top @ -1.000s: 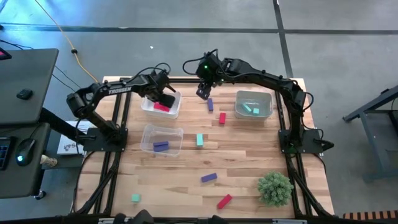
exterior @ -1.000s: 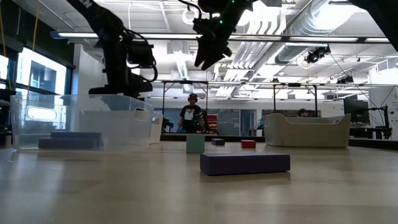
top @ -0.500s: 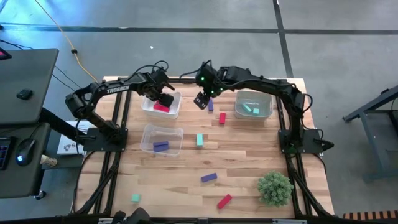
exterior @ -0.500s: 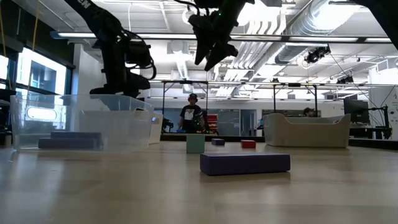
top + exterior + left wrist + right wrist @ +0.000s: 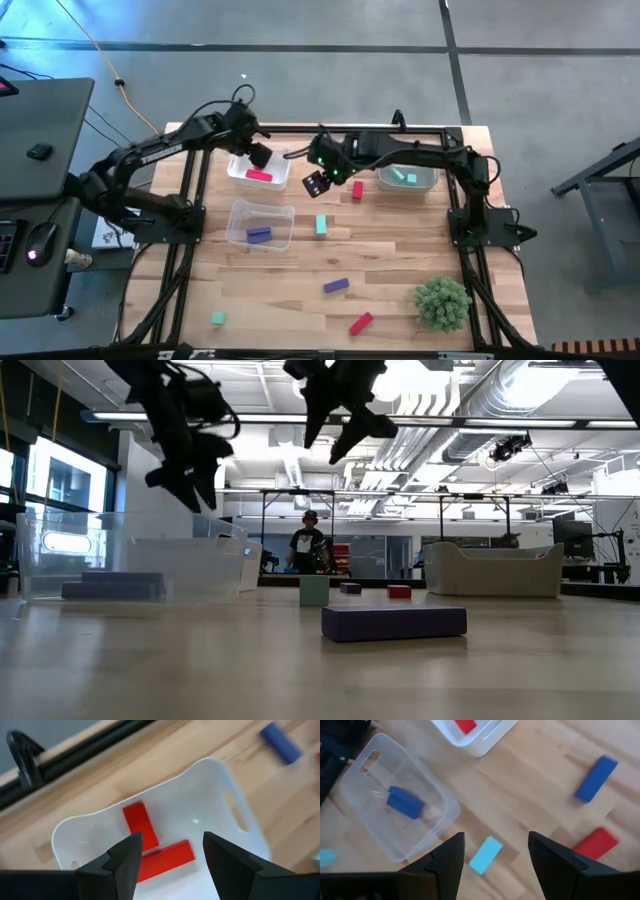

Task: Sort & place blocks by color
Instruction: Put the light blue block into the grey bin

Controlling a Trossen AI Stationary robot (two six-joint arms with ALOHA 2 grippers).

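- Along the near edge of the table [image 5: 300, 300], blocks not yet sorted: teal cube [image 5: 217, 318] toward the near-left corner, red bar [image 5: 360, 323] near the middle, just left of the green plant ball [image 5: 442, 303] at the near-right corner. Purple bar [image 5: 335, 286] a bit farther in; it's the big one up front in the low view.
- Mid-table: teal bar [image 5: 321, 225] loose, beside the clear bin [image 5: 260, 223]. That bin holds two purple blocks [image 5: 259, 235], so I judge it's the purple bin.
- Right gripper [image 5: 316, 182] hangs above the table centre, jaws spread, nothing between them. Wrist view looks down on the teal bar and the clear bin, so it's probably lining up for a next pick; can't say which block.
- Just past it, a red block [image 5: 357, 190] loose on the wood, plus a purple one close by that only the right wrist view shows clearly.
- Toward the far edge, left side: white bin [image 5: 258, 168] with two red bars [image 5: 150, 840] lying in it, touching, so the red bin. Left gripper [image 5: 258, 153] sits above it, fingers parted and empty; reads as a drop already made.
- Far-right: third bin [image 5: 405, 177], mostly under the right arm, teal blocks [image 5: 404, 177] inside.
- Roughly half sorted by my count.
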